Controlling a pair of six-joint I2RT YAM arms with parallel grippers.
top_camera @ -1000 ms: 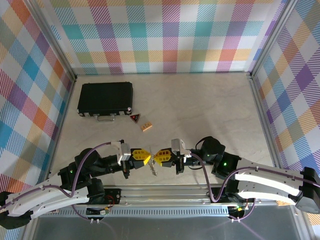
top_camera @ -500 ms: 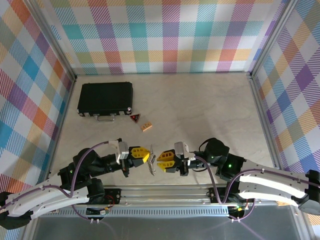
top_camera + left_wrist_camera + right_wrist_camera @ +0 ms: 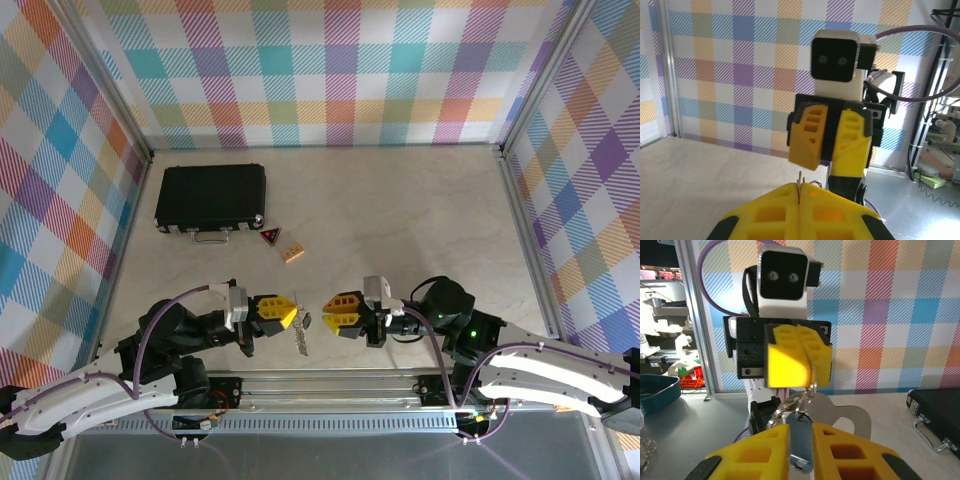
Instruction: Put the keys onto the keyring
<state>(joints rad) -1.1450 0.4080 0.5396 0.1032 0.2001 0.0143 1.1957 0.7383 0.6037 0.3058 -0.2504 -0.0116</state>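
Near the front edge of the counter (image 3: 420,220), the two claws face each other tip to tip with a gap between them. The left claw (image 3: 293,313) is pressed together on the thin wire loop (image 3: 812,388) of the keys (image 3: 302,338). The bunch dangles off its tip above the counter, long axis close to vertical and blades pointing down. In the top view it shows as a short streak toward the near edge. The right claw (image 3: 328,310) stands just beside the bunch, fingers a little apart, clear of it in the top view. Farther back lie a small tan wooden block (image 3: 293,254), then a red-and-black triangular tag (image 3: 270,237), then a black case (image 3: 210,197) with its handle toward the arms.
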